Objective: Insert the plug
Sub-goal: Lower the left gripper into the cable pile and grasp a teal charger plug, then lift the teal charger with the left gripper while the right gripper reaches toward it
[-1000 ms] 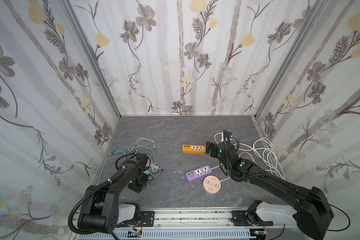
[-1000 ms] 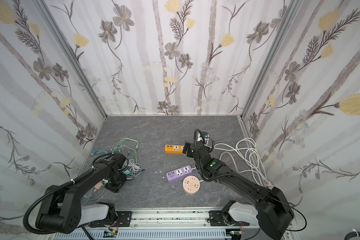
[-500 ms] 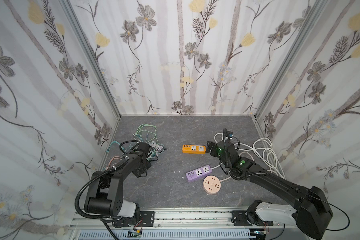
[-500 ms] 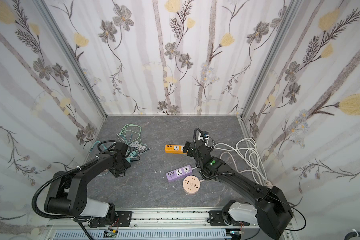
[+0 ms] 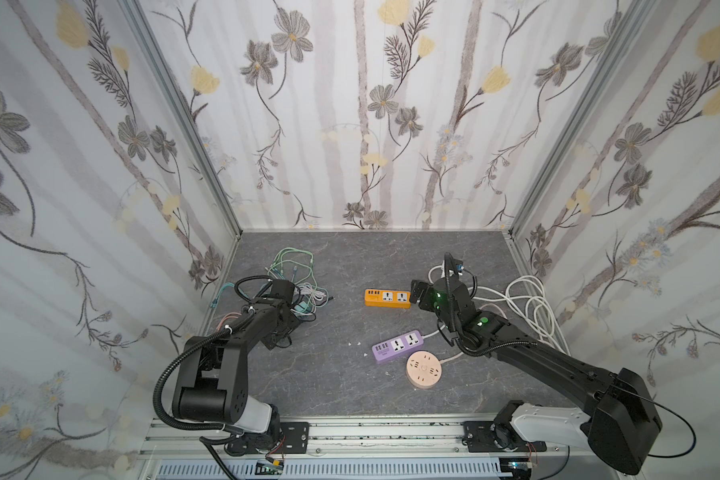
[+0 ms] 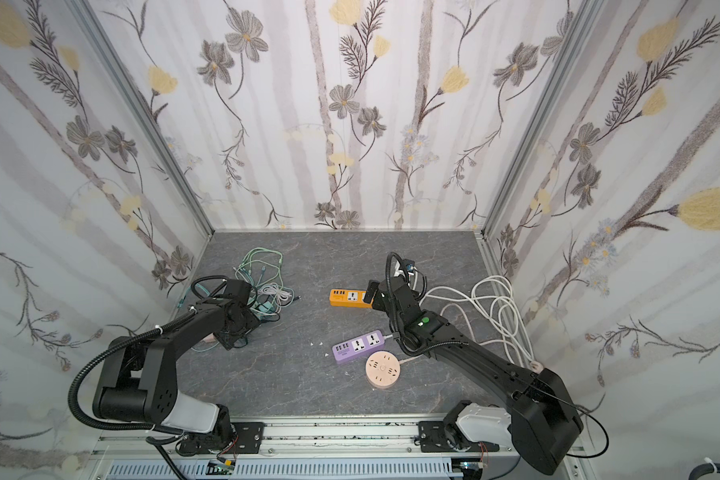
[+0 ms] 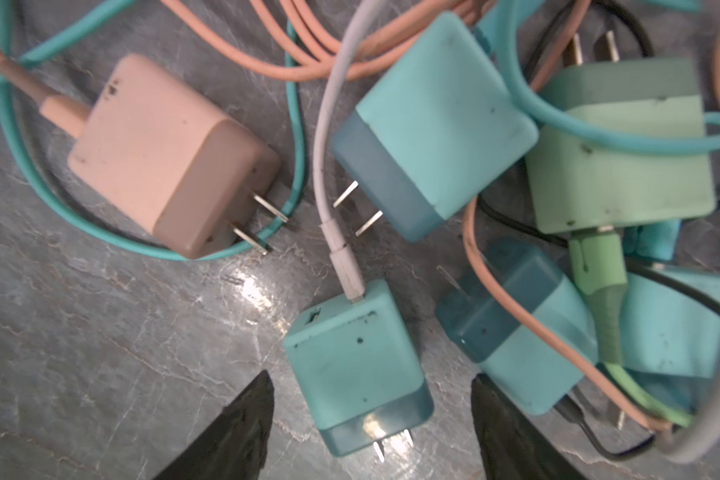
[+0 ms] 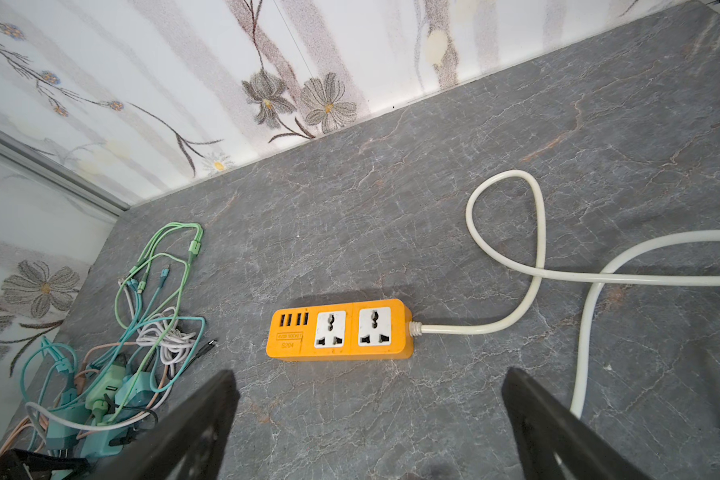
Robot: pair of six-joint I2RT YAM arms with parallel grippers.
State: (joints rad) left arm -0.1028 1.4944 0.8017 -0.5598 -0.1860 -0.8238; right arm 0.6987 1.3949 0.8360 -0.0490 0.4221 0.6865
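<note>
Pile: a pile of chargers and cables lies at the left of the table, under the left arm.
Plug: the teal charger lies flat on the table at the near edge of that pile. A white cable is plugged into its far end, and its prongs point back toward the wrist.
Left gripper: the left gripper is released. Its fingers stand apart on either side of the teal charger, touching nothing.
Grip advice: come down square and close on the two flat sides, mid-body. Stay clear of the pink charger and of the orange cord draped over the neighbouring plug.
Risk: the white cable will likely drag on the tangle, so lift slowly. The prongs will probably need turning before they can face a socket.
Socket: the orange power strip sits mid-table with both outlets empty.
Right gripper: the right gripper hovers high above the table, well away from the strip, spread wide and empty, not yet placed to pin it down.
Others: a purple power strip and a round socket lie nearer the front.
</note>
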